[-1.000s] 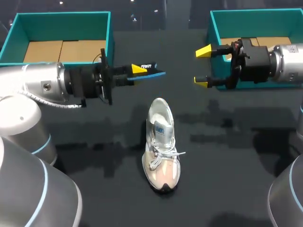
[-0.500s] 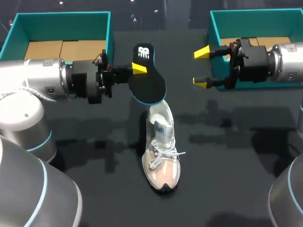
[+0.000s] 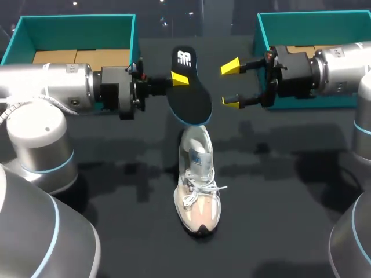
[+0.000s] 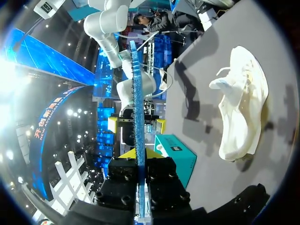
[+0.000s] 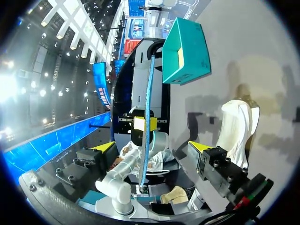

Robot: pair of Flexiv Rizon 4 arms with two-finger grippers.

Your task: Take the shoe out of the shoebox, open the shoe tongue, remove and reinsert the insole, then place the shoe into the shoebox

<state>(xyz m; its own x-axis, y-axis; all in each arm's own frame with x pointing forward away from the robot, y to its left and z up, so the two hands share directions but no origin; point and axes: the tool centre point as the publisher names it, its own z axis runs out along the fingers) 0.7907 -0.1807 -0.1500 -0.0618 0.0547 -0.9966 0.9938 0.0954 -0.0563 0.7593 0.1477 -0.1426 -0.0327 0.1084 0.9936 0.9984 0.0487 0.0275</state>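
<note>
A black insole [image 3: 191,98] with a blue edge hangs in the air above the heel of the white shoe [image 3: 197,179], held at its side by my left gripper [image 3: 178,79], which is shut on it. In the left wrist view the insole [image 4: 137,103] shows edge-on between the fingers of my left gripper [image 4: 138,154], with the shoe [image 4: 241,108] lying off to one side on the table. My right gripper [image 3: 232,84] stands open just right of the insole, with nothing between its fingers. In the right wrist view the insole [image 5: 148,108] is ahead of my right gripper [image 5: 152,147], beyond its open fingers.
A teal shoebox [image 3: 75,18] with a cardboard floor stands at the back left, and a second teal box [image 3: 301,17] at the back right, behind my right arm. The shoe lies toe toward the front on the dark table [image 3: 278,220].
My left arm has turned the insole from edge-on to face-up and carried it rightward over the shoe's heel. My right gripper has moved left toward it, still open.
</note>
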